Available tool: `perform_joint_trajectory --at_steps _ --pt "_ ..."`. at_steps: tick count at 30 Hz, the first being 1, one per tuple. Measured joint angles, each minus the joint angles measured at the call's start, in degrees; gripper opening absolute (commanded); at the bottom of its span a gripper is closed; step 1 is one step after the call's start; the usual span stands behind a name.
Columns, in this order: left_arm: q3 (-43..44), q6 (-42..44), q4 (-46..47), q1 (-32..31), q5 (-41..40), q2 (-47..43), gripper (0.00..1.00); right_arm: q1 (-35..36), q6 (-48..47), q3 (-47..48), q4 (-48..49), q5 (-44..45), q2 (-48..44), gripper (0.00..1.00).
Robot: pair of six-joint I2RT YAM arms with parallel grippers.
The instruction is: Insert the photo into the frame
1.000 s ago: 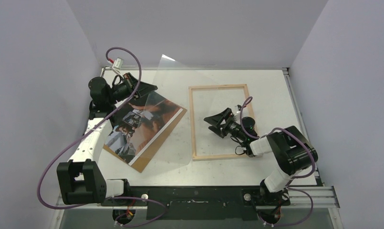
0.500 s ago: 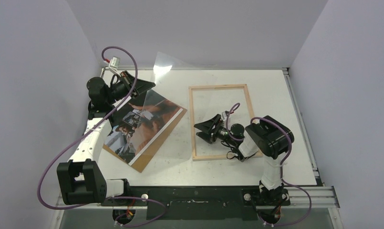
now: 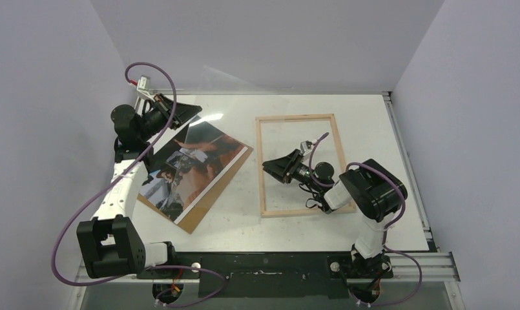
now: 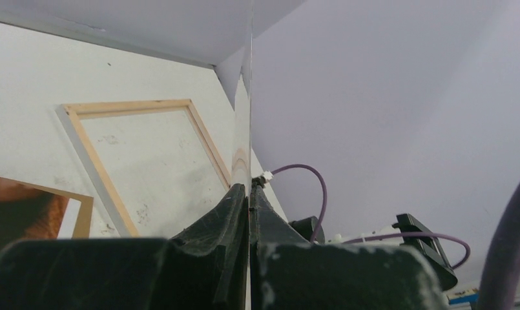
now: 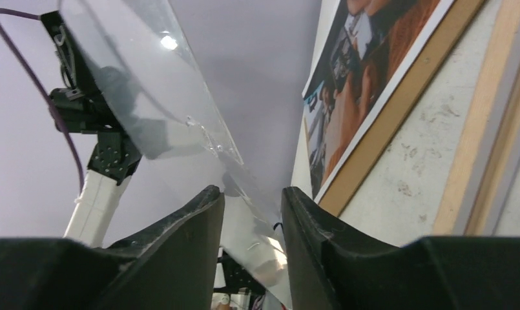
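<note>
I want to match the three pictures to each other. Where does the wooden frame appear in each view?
Top external: the frame lies flat, right of centre.
Left wrist: upper left of the picture, most of its outline showing.
Right wrist: only one slat, running down the right edge.
Shared landmark: the photo, to the left of the frame from above; it is at the lower left in the left wrist view and the upper right in the right wrist view.

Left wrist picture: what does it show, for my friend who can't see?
The left gripper pinches a thin clear sheet that runs up the middle, seen edge-on. Left of it, a wooden frame lies flat on the white table, with a corner of the photo below.
</note>
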Motion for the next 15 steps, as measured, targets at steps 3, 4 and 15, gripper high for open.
perform_joint_trajectory --at_steps 3,4,15 --pt "0.24 1.25 -0.59 0.9 -2.38 -0.02 0.0 -0.11 0.76 -0.04 -0.48 -0.76 -2.45 0.16" --pt "0.37 1.79 -1.16 1.16 -3.21 -0.02 0.0 -0.17 0.92 -0.04 -0.46 -0.9 -3.17 0.15" --pt "1.18 10.54 -14.1 0.63 -9.4 -0.02 0.0 -4.57 2.08 -1.14 -1.9 -1.4 -19.32 0.1"
